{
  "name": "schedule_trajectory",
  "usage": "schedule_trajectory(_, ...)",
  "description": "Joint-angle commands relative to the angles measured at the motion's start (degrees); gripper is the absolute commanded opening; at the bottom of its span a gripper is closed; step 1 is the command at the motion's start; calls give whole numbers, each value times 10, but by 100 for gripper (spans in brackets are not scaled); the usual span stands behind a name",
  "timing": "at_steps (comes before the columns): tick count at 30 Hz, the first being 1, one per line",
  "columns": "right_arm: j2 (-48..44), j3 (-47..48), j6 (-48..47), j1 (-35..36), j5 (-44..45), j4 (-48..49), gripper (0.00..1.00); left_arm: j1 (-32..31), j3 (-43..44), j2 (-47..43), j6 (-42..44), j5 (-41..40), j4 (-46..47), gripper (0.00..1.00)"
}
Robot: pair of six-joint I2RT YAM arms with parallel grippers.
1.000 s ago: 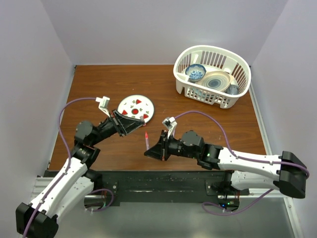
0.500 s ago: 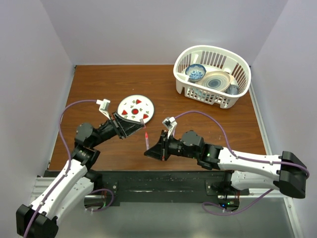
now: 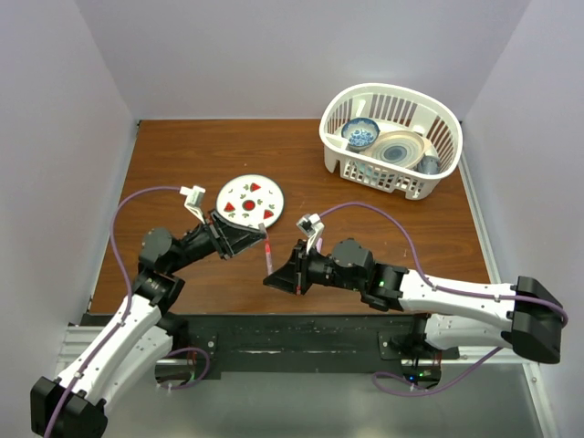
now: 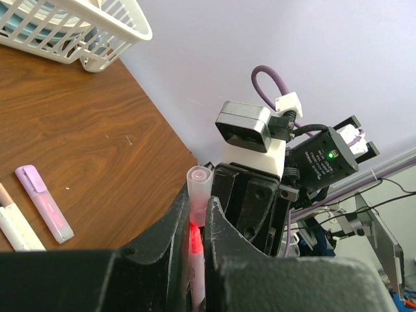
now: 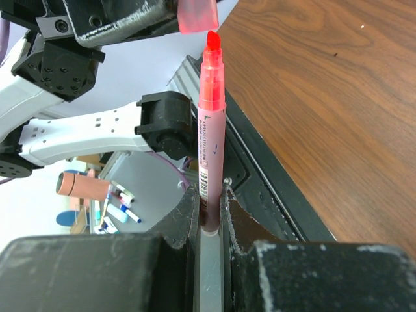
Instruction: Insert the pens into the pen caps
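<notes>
Pen (image 5: pixel 209 130) and cap (image 5: pixel 197 16) now nearly meet. Over the last second the left gripper (image 4: pixel 198 218) has come down a little beside the plate (image 3: pixel 251 199) toward the right gripper (image 5: pixel 210 195), which has barely shifted. We see the right one clenched on the reddish pen's barrel above the near part of the table (image 3: pixel 182 155), with the red tip pointing at the left one. The left one is clenched on the reddish-pink cap, whose open end sits just over that tip. We judge the lining-up about done for this pair, with only the push along the pen's axis left.

We cannot tell whether tip and cap touch or stand just apart, because the right wrist view cuts the cap off at its upper edge. From above, the pen is a thin sliver and the cap shows at the left gripper's fingertips. In the left wrist view a pale pink pen (image 4: pixel 43 203) and a white pen (image 4: pixel 13 218) lie side by side on the table. The white one is cut by the frame, and we cannot make out whether either is capped.
</notes>
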Motion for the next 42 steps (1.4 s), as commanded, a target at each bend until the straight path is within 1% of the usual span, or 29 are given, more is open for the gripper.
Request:
schedule_trajectory(1, 1, 29, -12, 2, 8, 23, 0, -3, -6, -10, 15, 16, 9, 0)
schedule_trajectory(9, -2, 31, -16, 3, 14, 18, 0, -3, -17, -26, 28, 32, -12, 0)
schedule_trajectory(15, 1, 42, -26, 2, 19, 7, 0, -3, -25, -30, 21, 52, -14, 0)
schedule_trajectory(19, 2, 62, -58, 2, 37, -23, 0, -3, -27, -25, -6, 101, 27, 0)
schedule_trajectory(24, 3, 90, -93, 2, 49, -61, 0, -3, -19, -33, 2, 115, 13, 1)
schedule_trajectory(25, 4, 94, -96, 2, 48, -66, 0, -3, -14, -33, 8, 117, -2, 4)
schedule_trajectory(26, 5, 97, -99, 2, 46, -68, 0, -3, -5, -28, 17, 119, -13, 11)
schedule_trajectory(28, 6, 100, -106, 2, 40, -75, 0, -3, 5, -27, 37, 122, -36, 20)
schedule_trajectory(29, 4, 99, -106, 2, 38, -75, 0, -3, 15, -27, 43, 120, -43, 29)
schedule_trajectory(31, 0, 94, -106, 2, 36, -75, 0, -3, 23, -30, 51, 111, -56, 35)
schedule_trajectory(32, -2, 93, -106, 3, 32, -73, 0, -3, 29, -35, 51, 109, -56, 41)
schedule_trajectory(34, -8, 88, -103, 2, 27, -70, 0, -3, 36, -39, 54, 98, -55, 48)
schedule_trajectory(35, -10, 87, -101, 2, 21, -67, 0, -3, 42, -40, 56, 95, -57, 53)
schedule_trajectory(38, -15, 83, -98, 3, 14, -67, 0, -3, 56, -36, 63, 88, -56, 59)
schedule_trajectory(42, -21, 72, -89, 3, 4, -60, 0, -3, 75, -25, 78, 71, -62, 61)
